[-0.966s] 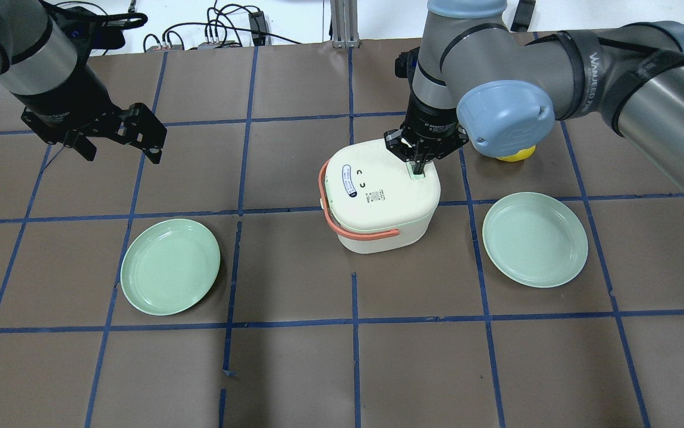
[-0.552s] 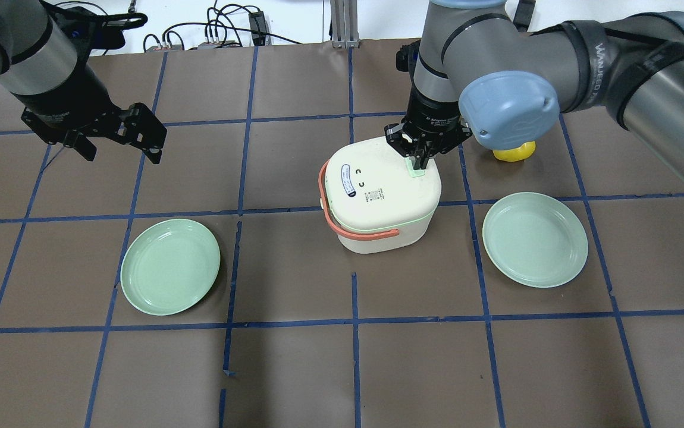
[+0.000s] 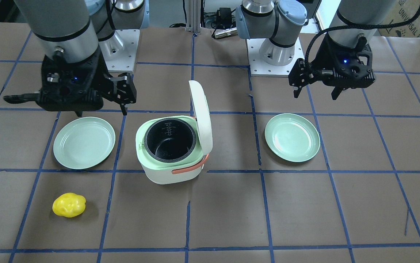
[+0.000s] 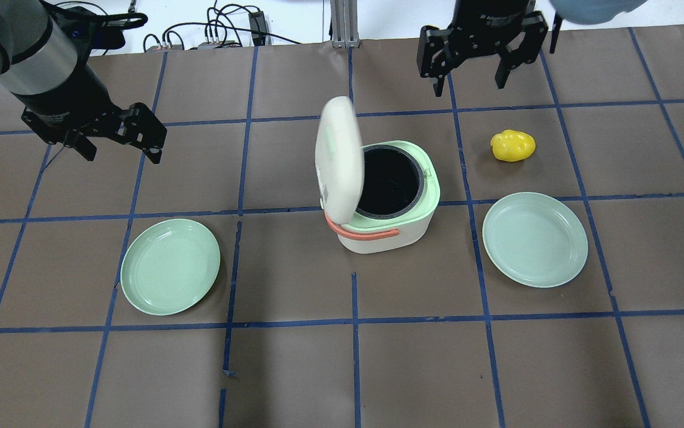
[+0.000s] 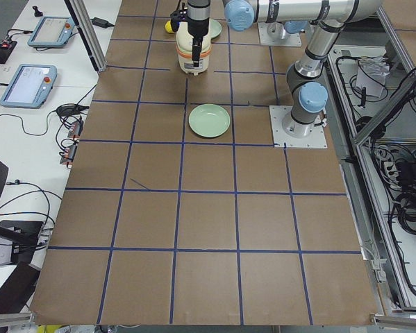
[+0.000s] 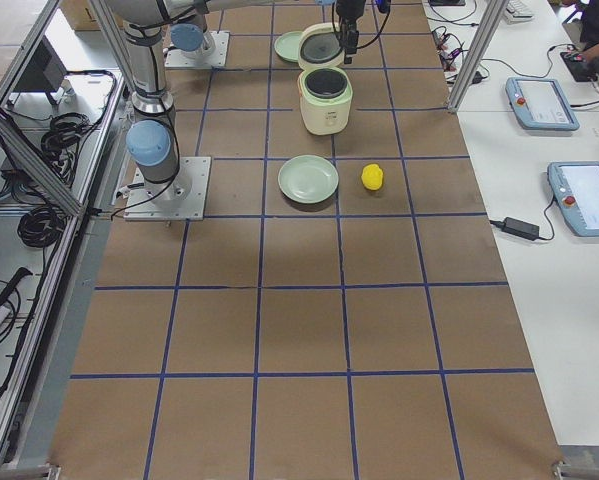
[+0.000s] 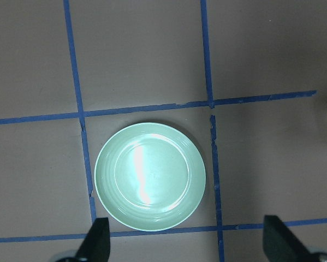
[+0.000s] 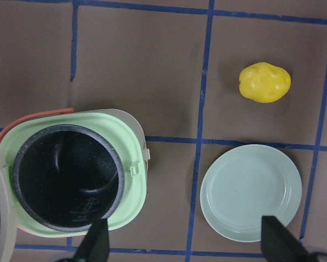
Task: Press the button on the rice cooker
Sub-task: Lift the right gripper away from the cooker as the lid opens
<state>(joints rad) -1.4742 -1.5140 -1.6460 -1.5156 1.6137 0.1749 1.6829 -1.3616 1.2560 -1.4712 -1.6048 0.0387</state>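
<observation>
The white and pale green rice cooker (image 4: 386,229) stands mid-table with an orange handle. Its lid (image 4: 338,157) stands up on the hinge side and the dark inner pot (image 4: 389,181) is bare and empty. It also shows in the front view (image 3: 166,171) and the right wrist view (image 8: 128,142). I cannot pick out the button. My right gripper (image 4: 470,83) is open and empty, high and beyond the cooker, clear of it. My left gripper (image 4: 122,156) is open and empty, hanging far to the cooker's left.
One green plate (image 4: 169,266) lies left of the cooker, under my left wrist camera (image 7: 150,176). Another green plate (image 4: 535,239) lies to the cooker's right. A yellow lumpy fruit (image 4: 513,145) sits beyond that plate. Blue tape lines grid the brown table.
My right gripper was pressing the cooker's green button with shut fingers; it has lifted away toward the far side and opened. The lid has sprung up. The left arm has not moved.
</observation>
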